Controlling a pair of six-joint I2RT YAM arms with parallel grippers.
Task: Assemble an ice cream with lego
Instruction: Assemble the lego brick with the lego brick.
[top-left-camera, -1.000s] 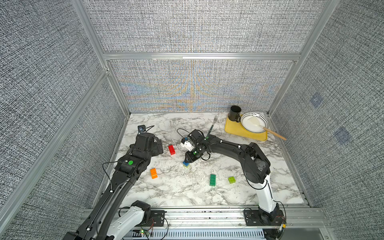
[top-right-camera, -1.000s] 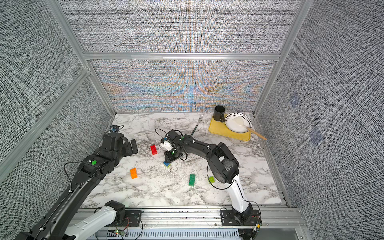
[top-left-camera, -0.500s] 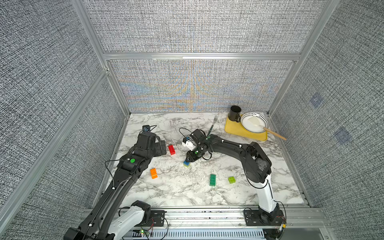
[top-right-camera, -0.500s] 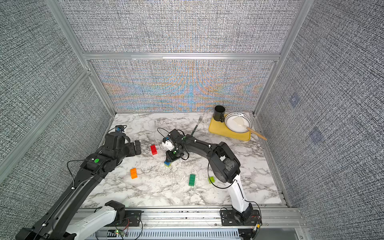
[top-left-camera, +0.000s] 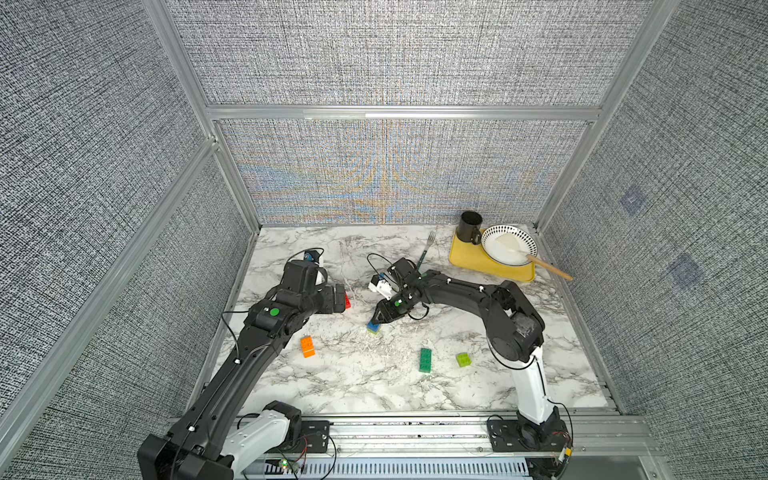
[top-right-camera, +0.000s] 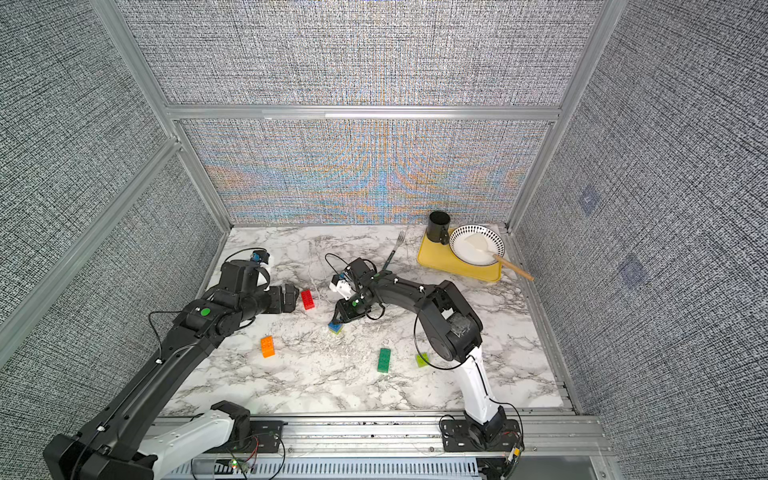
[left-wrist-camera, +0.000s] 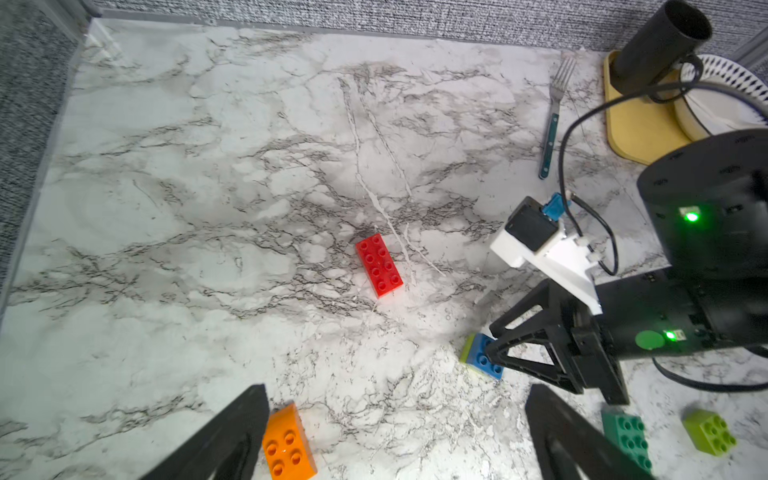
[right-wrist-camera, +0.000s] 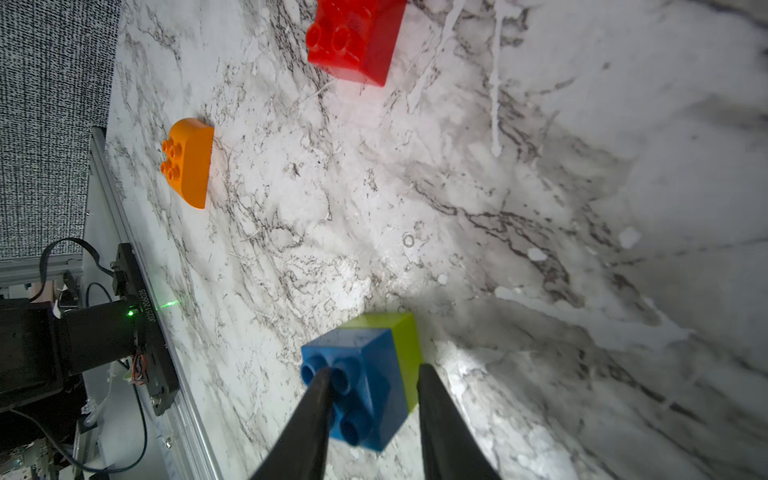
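Observation:
A blue brick pressed onto a lime one stands upright on the marble. My right gripper is partly open and opening at this pair; both top views show it low at the pair. My left gripper is open and holds nothing. In a top view it hovers right beside the red brick. The orange rounded brick lies near the left arm. A dark green long brick and a loose lime brick lie at the front right.
A yellow tray at the back right carries a black cup and a white bowl with a wooden spoon. A fork lies just behind the right wrist. Grey walls enclose the table on three sides.
My left arm has swung right and back until its open gripper reached the red brick. The right gripper has stayed at the blue and lime pair.

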